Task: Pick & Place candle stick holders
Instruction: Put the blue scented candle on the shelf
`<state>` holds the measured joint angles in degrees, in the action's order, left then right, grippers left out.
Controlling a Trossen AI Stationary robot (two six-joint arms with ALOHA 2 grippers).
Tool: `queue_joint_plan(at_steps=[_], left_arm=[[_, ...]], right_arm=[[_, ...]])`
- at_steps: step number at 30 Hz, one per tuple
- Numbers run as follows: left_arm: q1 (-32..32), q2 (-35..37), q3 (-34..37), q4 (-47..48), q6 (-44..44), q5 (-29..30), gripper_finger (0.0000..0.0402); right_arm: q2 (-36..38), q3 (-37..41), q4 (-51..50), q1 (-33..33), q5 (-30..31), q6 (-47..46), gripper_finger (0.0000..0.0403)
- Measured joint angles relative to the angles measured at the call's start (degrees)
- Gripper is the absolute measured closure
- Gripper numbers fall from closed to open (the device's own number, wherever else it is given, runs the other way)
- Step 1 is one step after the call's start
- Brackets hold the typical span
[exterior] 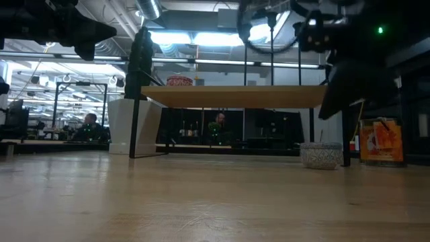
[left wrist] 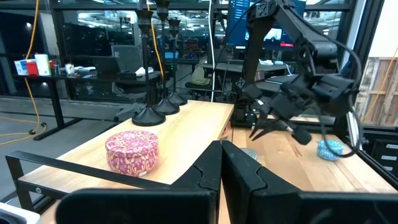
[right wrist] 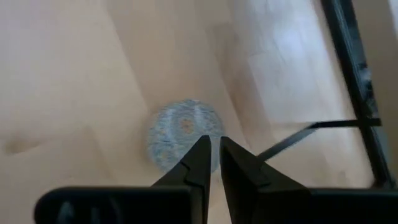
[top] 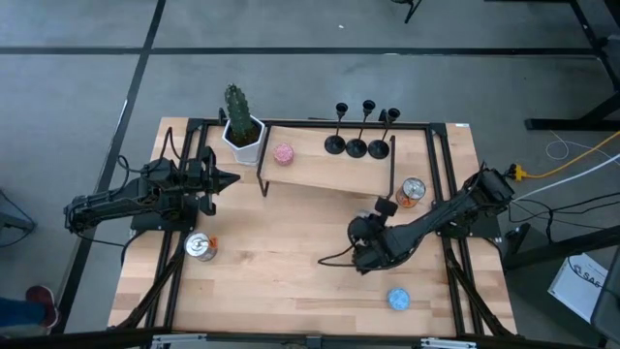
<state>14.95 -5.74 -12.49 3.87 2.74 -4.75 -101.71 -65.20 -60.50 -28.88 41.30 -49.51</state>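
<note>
Candle stick holders [top: 356, 131], three black ones, stand in a row touching or nearly so on the raised wooden shelf [top: 329, 170] by the desk's [top: 281, 267] far edge, toward its right end; nothing grips them. Pink tin [top: 283, 153] sits on the same shelf, left of them, apart. High view: potted cactus [top: 240, 126] at the shelf's left end, one metal can [top: 201, 246] near the left edge, another can [top: 412, 191] near the right edge, blue tin [top: 398, 299] near the front right corner. Low view shows the shelf edge-on, a grey tin [exterior: 321, 155] and an orange-labelled can [exterior: 381, 141] on the desk, people in the room behind. Left wrist view shows the holders' bases [left wrist: 158, 107] beyond the pink tin, plus the right arm past the shelf. Left hand [top: 231, 178] hovers just left of the shelf, fingers pressed together, holding nothing. Right hand [top: 363, 264] is low over the desk's middle right, fingers nearly closed, empty; right wrist view shows the grey tin just past its fingertips [right wrist: 200, 152].
</note>
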Motion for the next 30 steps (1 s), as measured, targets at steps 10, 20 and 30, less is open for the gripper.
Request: queue_joint_plan(at_steps=[10,20,30], left_arm=[[-0.01,-0.02,0.00,0.00,-0.02,0.00,0.0396],[-0.01,-0.02,0.00,0.00,0.00,0.00,0.0396],[0.01,-0.01,0.00,0.01,-0.04,0.00,0.0396]], right_arm=[[0.00,7.20,12.17,3.69,-0.26,0.98,0.0364],[0.15,9.21,16.83,4.60,-2.40,3.26,0.0364],[0.17,9.17,27.77,3.31,-5.73,9.81,0.0365]])
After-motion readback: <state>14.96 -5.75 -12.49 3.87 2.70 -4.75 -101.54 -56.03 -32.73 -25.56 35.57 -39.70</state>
